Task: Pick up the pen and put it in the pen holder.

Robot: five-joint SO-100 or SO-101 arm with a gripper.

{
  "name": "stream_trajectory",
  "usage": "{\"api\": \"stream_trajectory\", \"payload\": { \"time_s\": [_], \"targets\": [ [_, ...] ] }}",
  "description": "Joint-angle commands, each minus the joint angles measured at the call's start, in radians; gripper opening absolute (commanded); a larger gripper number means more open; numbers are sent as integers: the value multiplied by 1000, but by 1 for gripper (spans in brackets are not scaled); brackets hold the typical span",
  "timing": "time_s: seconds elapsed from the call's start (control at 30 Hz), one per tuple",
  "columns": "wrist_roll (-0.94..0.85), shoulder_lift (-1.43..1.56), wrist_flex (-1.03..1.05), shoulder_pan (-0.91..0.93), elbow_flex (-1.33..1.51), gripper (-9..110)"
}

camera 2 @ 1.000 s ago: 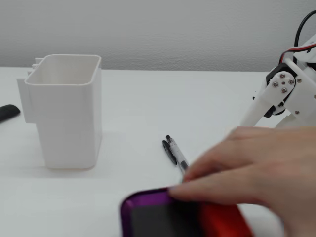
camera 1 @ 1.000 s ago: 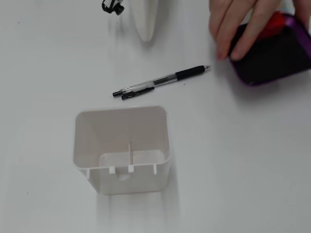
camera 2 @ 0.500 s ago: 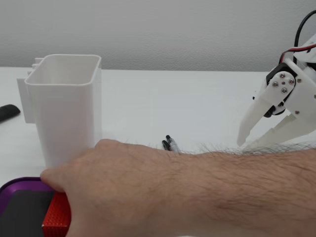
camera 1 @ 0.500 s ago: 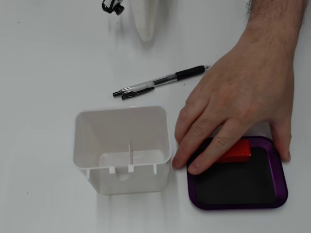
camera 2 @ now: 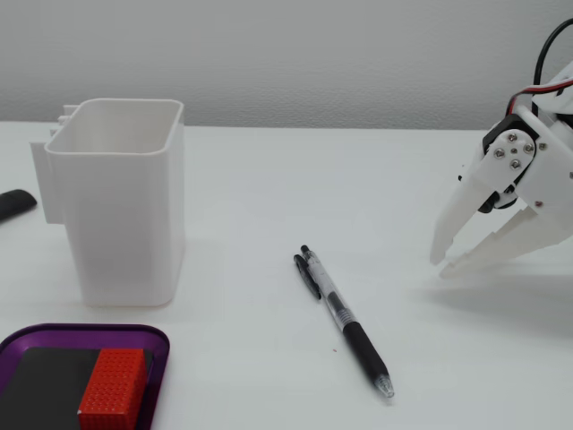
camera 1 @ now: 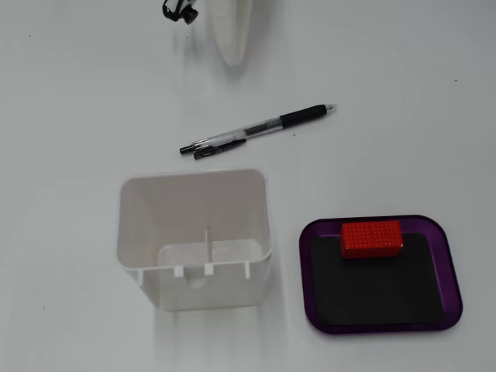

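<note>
The pen lies flat on the white table, its silver tip toward the upper right in a fixed view. In a fixed view from the side, the pen lies between holder and arm. The pen holder is a white box standing upright just below the pen, and nothing is inside it. The pen holder stands at the left in the side view. My white gripper hovers low at the right, tips together, holding nothing. From above, the gripper points down from the top edge, well apart from the pen.
A purple-rimmed black tray with a red block sits right of the holder, and the tray shows at the side view's bottom left. A dark object lies behind the holder. A black piece at the top edge from above is part of the arm.
A person's hand slid the purple tray with the red block down beside the holder, then left the view. Pen, holder and gripper have not moved.
</note>
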Motion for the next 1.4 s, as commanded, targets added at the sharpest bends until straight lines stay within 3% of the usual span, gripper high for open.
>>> {"api": "stream_trajectory", "payload": {
  "time_s": [0.0, 1.0, 1.17, 1.37],
  "targets": [
    [-2, 52, -8, 0, 8, 0],
    [-21, 52, -17, 3, -9, 0],
    [-281, 37, -107, 37, -100, 0],
    [-410, -152, -9, -92, -371, 3]
  ]
}}
